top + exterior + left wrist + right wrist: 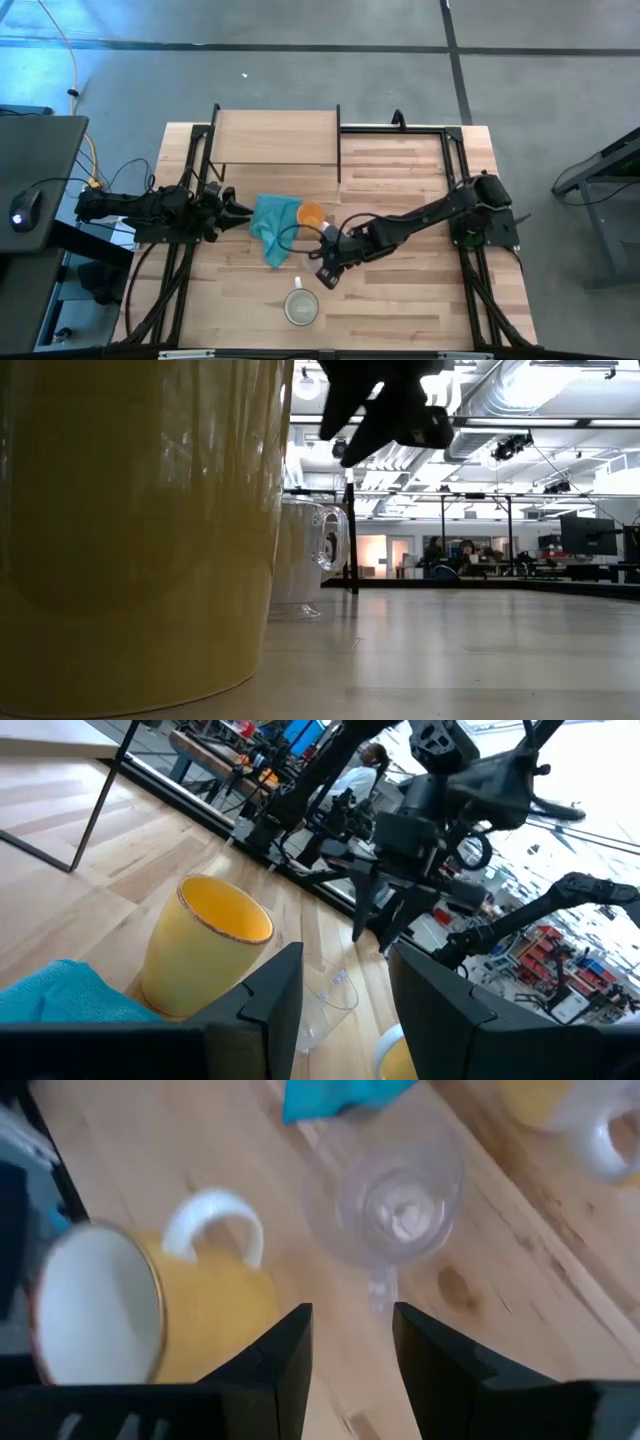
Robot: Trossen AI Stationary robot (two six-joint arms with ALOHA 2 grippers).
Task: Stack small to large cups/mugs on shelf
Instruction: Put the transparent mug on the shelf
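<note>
Now your left gripper (243,212) waits open at the table's left edge; orange mug (311,214) mid-table, cream mug (301,307) near the front edge, your right gripper (327,274) open above the glass cup (392,1195).

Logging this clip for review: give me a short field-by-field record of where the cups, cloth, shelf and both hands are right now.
small clear glass cup: upright on the plank tabletop, below the right hand
orange mug with handle: on the tabletop beside the teal cloth
larger cream-white mug with handle: near the table's front edge
light-wood raised shelf: at the far edge, nothing on it
right hand: open, above the glass cup, holding nothing
left hand: open, at the cloth's left side
stacking: not yet begun
</note>
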